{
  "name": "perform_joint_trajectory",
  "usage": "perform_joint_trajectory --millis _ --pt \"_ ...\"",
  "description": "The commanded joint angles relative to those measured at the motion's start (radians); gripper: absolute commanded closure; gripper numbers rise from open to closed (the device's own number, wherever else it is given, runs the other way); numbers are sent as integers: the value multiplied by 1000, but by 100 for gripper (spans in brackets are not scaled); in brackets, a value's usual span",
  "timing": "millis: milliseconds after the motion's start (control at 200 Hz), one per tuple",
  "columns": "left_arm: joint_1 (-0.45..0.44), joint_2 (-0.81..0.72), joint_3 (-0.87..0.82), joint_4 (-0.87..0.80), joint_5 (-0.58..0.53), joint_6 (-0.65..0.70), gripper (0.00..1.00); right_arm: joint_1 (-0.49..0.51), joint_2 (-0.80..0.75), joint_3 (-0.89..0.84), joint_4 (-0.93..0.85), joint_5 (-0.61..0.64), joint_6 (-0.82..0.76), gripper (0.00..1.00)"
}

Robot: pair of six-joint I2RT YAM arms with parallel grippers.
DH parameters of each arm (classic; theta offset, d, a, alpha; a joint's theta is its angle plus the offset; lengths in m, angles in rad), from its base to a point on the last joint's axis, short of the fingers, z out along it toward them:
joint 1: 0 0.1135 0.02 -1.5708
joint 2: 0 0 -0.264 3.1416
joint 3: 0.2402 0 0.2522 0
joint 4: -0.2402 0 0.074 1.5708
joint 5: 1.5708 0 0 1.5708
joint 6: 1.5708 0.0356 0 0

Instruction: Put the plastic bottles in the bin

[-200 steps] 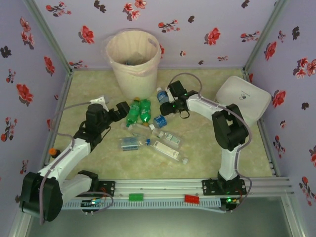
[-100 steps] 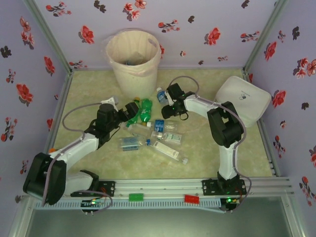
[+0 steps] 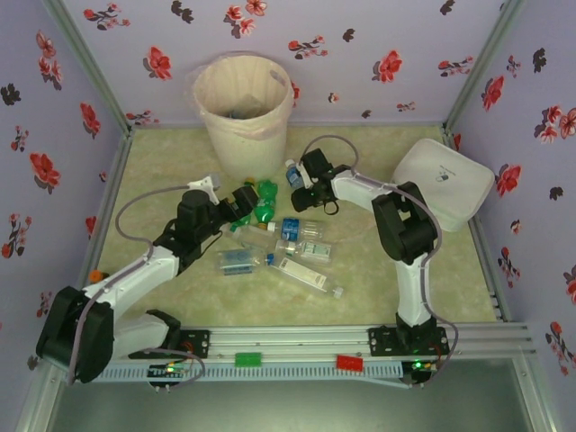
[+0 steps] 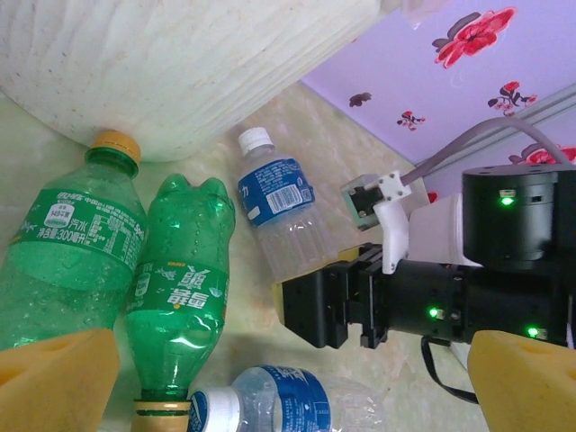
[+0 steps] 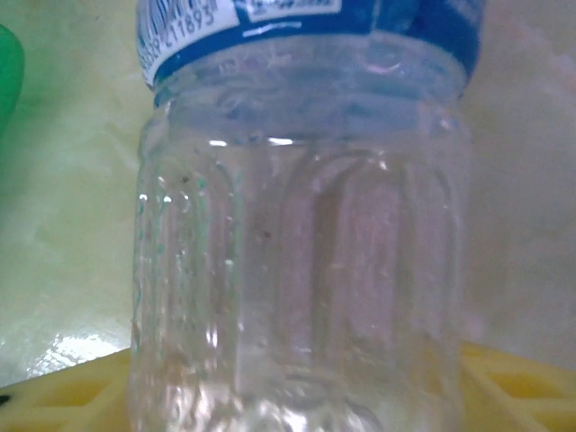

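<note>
The bin point(image 3: 243, 99), a cream bucket with a pinkish liner, stands at the back. Its wall point(image 4: 180, 63) shows close in the left wrist view. Two green bottles point(image 3: 261, 200) lie in front of it, one with its yellow cap up point(image 4: 67, 243), one cap down point(image 4: 175, 279). My left gripper point(image 3: 247, 200) point(image 4: 288, 405) is open, its pads point(image 4: 54, 378) wide apart beside them. A clear blue-label bottle point(image 3: 292, 171) point(image 4: 274, 198) point(image 5: 301, 270) lies between the fingers of my open right gripper point(image 3: 301, 184) point(image 4: 333, 301) point(image 5: 297, 396).
More clear bottles lie mid-table point(image 3: 301, 229), point(image 3: 238, 261), point(image 3: 308, 276), one just under my left gripper point(image 4: 270, 409). A flat white box point(image 3: 445, 180) leans at the right wall. An orange cap point(image 3: 94, 276) sits by the left edge.
My left gripper has advanced right to the green bottles. My right gripper has lowered until the clear bottle near the bin sits between its fingers.
</note>
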Motion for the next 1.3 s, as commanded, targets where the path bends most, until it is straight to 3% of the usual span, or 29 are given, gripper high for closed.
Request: perform_joint_trajectory --millis 0,80,215,885,1295 --pt "-7 -25 -13 -31 -15 -3 0 4 5 6 38 -3 -11 40" --pt "-12 -25 -8 -39 -12 -8 0 4 -30 -28 76 -3 -10 50" --pt "-27 -9 3 -24 -11 -27 0 0 -136 -124 150 6 2 54" --pt "-221 229 309 61 21 -24 0 -11 -918 -635 266 -109 243 53" --pt "-333 244 405 54 34 33 0 -9 -1087 -775 408 -235 367 53"
